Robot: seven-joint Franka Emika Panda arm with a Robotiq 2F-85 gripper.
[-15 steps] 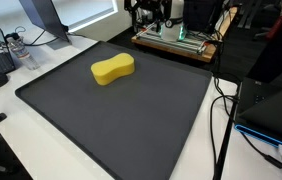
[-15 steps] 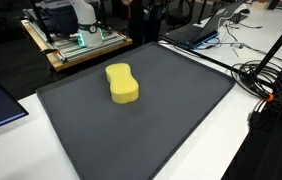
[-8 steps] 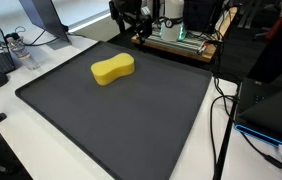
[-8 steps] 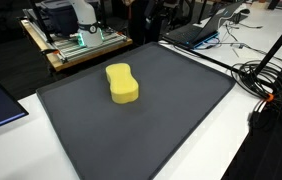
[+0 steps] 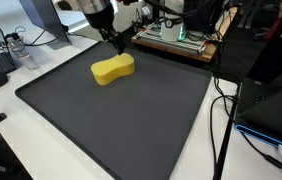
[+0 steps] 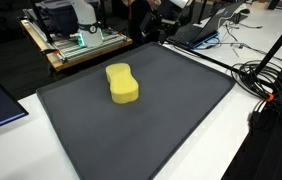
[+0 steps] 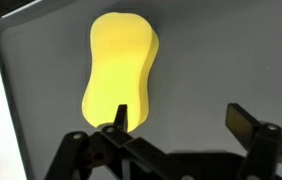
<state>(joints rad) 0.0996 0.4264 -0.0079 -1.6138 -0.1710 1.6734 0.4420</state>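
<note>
Gripper [image 5: 116, 42] has swung in from far, jaws wide, still high and to the side of sponge [image 5: 112, 68]: approaching; next, centre over it, then lower.

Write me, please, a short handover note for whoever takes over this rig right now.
Gripper: open and empty, still high above the mat and to the side of the yellow sponge, not touching it.
Sponge: lying flat on the black mat, in the mat's far half in both exterior views. In the wrist view it sits in front of one finger rather than centred between the two.
Done: the gripper is nearing the sponge with its jaws wide.
Left: the sponge is not yet gripped or lifted; the jaws probably need centring over it first.
</note>
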